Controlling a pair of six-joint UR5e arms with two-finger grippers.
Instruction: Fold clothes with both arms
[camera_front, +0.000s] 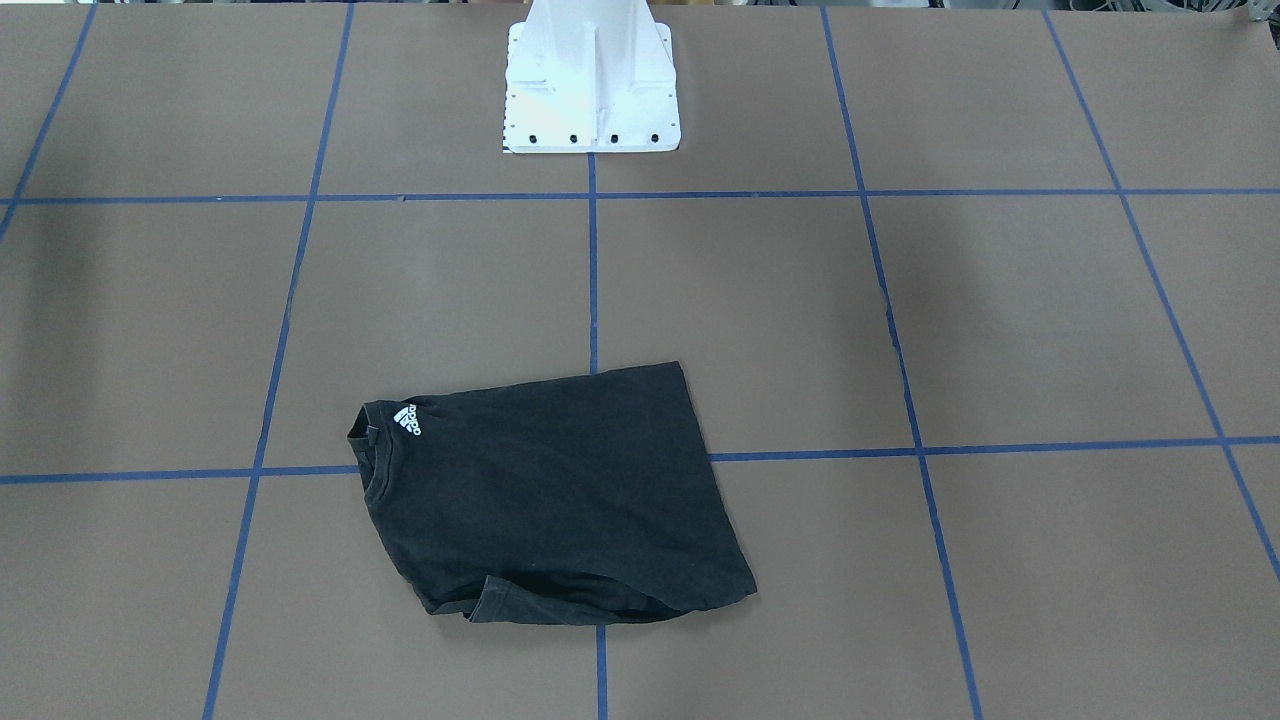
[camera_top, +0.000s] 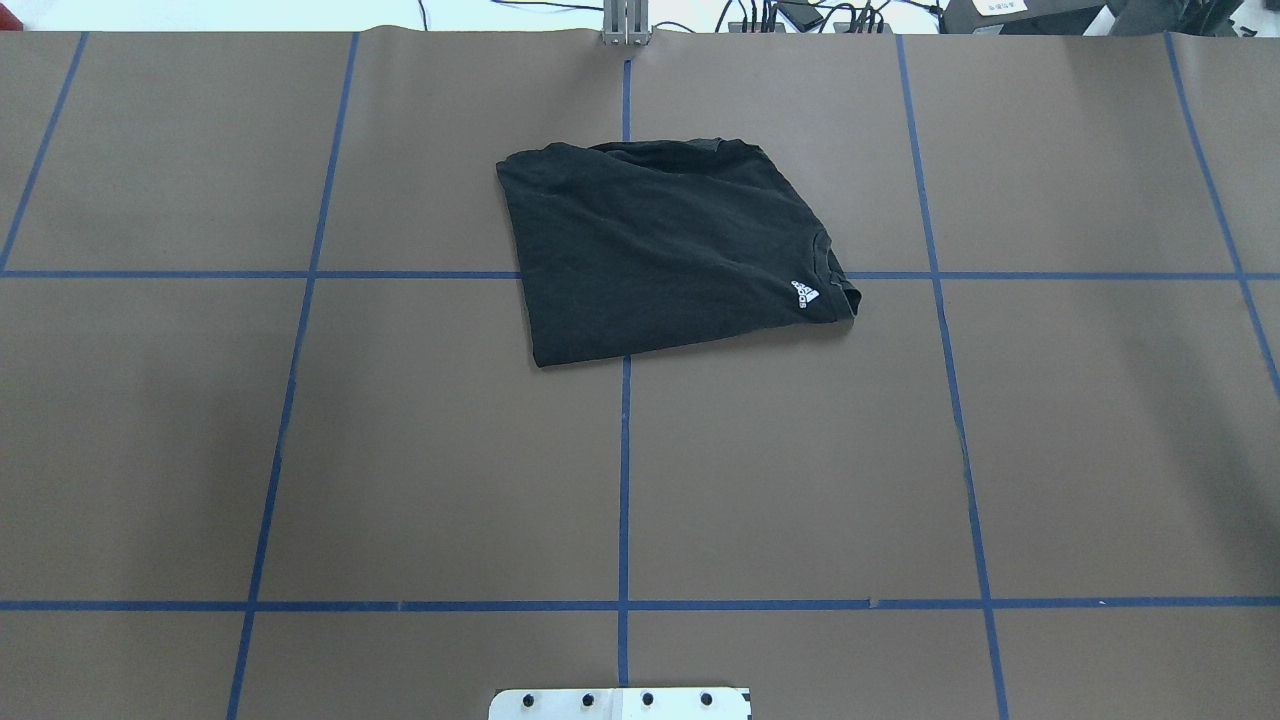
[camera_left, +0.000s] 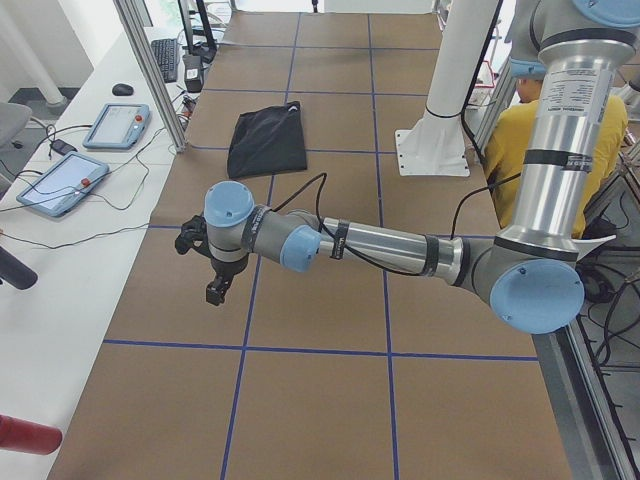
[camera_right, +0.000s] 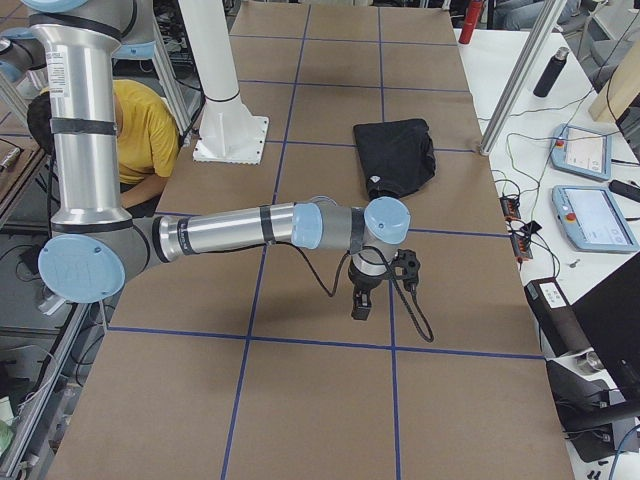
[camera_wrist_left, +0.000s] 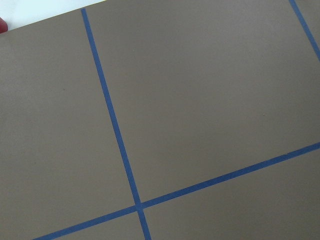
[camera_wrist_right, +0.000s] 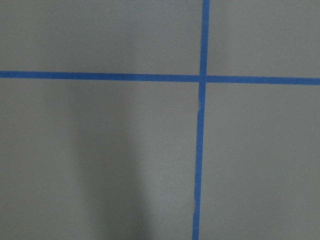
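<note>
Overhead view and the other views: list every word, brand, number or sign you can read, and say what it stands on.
"adidas": small white logo with a three-stripe mark, on the black shirt near its collar; it appears sideways in the front-facing view.
Pendants beside the table: any text on the screens is too small to read.
No other text can be read.

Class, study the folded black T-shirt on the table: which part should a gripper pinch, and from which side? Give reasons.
The T-shirt lies flat, so only its edges offer a pinch. Probably best: the straight edge opposite the collar, at its near corner, approached from the robot's left. That edge looks clean; the collar end is curved and bunched.
</note>
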